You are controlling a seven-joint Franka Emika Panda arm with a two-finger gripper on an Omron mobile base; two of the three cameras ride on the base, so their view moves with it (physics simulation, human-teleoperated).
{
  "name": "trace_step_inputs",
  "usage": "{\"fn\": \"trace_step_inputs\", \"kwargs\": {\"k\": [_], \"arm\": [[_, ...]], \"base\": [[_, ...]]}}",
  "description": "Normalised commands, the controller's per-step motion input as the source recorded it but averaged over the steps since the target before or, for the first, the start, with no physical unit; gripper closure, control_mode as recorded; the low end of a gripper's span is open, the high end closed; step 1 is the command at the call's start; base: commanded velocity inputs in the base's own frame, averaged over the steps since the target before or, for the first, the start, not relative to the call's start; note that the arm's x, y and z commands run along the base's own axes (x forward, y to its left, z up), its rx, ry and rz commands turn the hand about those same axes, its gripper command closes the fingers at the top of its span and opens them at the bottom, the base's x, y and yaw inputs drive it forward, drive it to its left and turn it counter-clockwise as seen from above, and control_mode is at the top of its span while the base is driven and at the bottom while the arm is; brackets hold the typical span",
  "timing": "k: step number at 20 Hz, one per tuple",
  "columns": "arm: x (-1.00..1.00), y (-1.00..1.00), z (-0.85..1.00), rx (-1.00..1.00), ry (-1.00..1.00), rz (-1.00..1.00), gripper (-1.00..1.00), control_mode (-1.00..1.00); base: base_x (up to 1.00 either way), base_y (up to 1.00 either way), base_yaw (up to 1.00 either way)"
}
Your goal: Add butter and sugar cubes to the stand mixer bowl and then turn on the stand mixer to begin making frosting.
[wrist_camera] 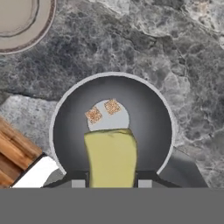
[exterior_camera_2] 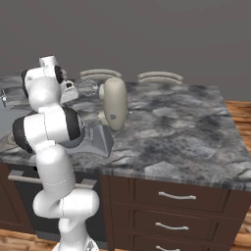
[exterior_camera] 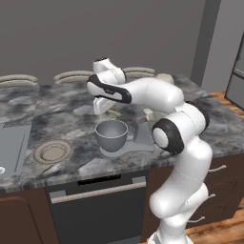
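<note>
A: What is sitting closest to the hand camera?

B: The butter [wrist_camera: 111, 158], a flat yellow stick, is filling the space right between the two dark finger tips. The pincer [wrist_camera: 111, 183] is clamping on it from both sides and is holding it straight above the bowl.

A: And what is lying under the pincer?

B: The grey metal bowl [wrist_camera: 153, 118] is sitting directly beneath it, with its round rim ringing the butter. Two tiny tan sugar cubes [wrist_camera: 103, 111] are resting on the bowl's bottom, just past the butter's far end and side by side.

A: Is anything else showing around the pincer?

B: A shallow tan plate [wrist_camera: 26, 30] is lying on the marbled grey counter [wrist_camera: 175, 52], well off to one side of the bowl. From the right base view, the cream mixer [exterior_camera_2: 114, 103] is standing just beyond the arm, with its grey base plate [exterior_camera_2: 100, 139] spreading under the bowl.
</note>
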Motion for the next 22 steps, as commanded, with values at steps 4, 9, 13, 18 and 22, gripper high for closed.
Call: {"fn": "trace_step_inputs", "kwargs": {"k": [4, 9, 13, 18, 22], "arm": [[0.0, -0.15, -0.52, 0.11, 0.0, 0.0, 1.0, -1.0], [0.0, 0.0, -0.38, 0.07, 0.0, 0.0, 1.0, -1.0], [0.0, 0.0, -0.28, 0.01, 0.0, -0.01, 1.0, -1.0], [0.1, 0.15, -0.22, 0.0, 0.0, -0.01, 1.0, -1.0], [0.2, 0.18, -0.19, 0.0, 0.0, 0.0, 1.0, -1.0]], "base": [[0.0, 0.0, 0.0], [0.0, 0.0, 0.0], [0.0, 0.0, 0.0], [0.0, 0.0, 0.0], [0.0, 0.0, 0.0]]}}
